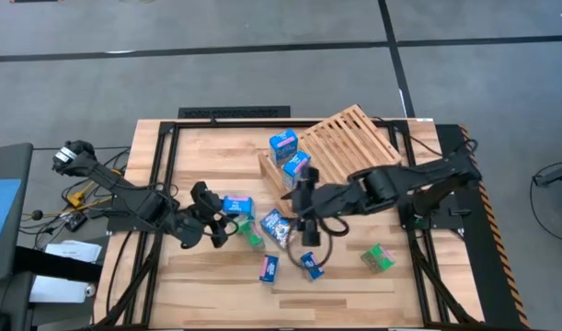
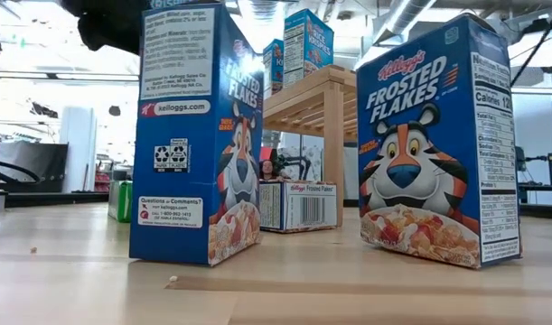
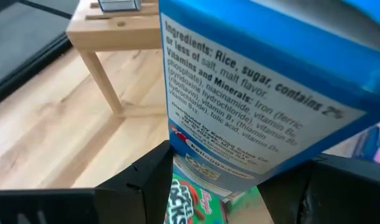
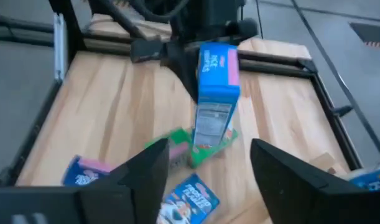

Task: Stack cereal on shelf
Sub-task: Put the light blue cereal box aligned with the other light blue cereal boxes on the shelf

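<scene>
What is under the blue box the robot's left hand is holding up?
A green cereal box lies flat on the table under the blue box, which the left gripper holds. The blue box hides part of it, so its whole front doesn't show.

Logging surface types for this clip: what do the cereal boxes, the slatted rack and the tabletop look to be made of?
The Frosted Flakes box: printed cardboard, probably lightly glossy, judging by its crisp folded edges and full-colour print. The slatted rack: pale, unpainted wood; parallel slats and light grain show. The tabletop: light wooden planks with visible seams and grain, likely sealed, though the finish is hard to judge.
</scene>
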Robot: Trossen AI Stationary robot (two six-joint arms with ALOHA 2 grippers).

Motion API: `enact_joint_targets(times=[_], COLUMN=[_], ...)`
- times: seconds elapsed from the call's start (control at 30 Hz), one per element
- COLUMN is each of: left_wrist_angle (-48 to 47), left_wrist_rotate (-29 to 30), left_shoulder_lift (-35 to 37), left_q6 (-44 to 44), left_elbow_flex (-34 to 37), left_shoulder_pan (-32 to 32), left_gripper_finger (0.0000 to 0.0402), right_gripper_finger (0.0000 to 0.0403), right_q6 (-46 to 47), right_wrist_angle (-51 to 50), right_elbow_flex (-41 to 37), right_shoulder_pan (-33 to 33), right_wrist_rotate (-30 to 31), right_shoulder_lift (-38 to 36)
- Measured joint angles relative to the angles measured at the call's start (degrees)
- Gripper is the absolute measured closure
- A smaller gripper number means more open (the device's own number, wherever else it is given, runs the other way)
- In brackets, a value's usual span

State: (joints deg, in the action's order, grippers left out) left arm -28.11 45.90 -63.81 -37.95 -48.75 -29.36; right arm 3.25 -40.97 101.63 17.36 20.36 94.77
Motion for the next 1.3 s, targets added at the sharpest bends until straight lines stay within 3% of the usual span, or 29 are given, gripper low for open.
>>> enact_joint_targets(times=[0.2, 0.33, 0.53, 0.77, 0.97, 1.3], left_wrist_angle=[7.3, 13.1, 16.6, 16.8, 20.3, 22.7], left_wrist_rotate=[0.0, -0.7, -0.4, 0.4, 3.9, 4.8], left_shoulder_lift=[0.3, 1.1, 1.2, 1.2, 1.2, 1.2], left_q6=[3.2, 6.8, 10.4, 10.5, 13.6, 15.4], left_elbow_flex=[0.0, 0.0, 0.0, 0.0, 0.0, 0.0], left_shoulder_pan=[1.1, 0.8, 0.0, -0.3, -0.2, -0.1], left_gripper_finger=[0.0219, 0.0219, 0.0219, 0.0219, 0.0219, 0.0219], right_gripper_finger=[0.0077, 0.0057, 0.0056, 0.0055, 0.0056, 0.0056], right_q6=[-3.5, -5.1, -4.9, -3.5, -1.6, -1.9], right_wrist_angle=[0.8, 0.5, 0.8, 0.8, 0.5, 1.9], right_elbow_flex=[7.0, 9.8, 10.8, 10.8, 10.8, 10.8], right_shoulder_pan=[-0.3, -0.2, -0.1, -0.1, -0.3, -1.6], right_wrist_rotate=[0.5, 0.6, 0.8, 5.0, 3.3, 3.2], right_shoulder_lift=[7.1, 10.4, 11.6, 10.1, 9.9, 10.6])
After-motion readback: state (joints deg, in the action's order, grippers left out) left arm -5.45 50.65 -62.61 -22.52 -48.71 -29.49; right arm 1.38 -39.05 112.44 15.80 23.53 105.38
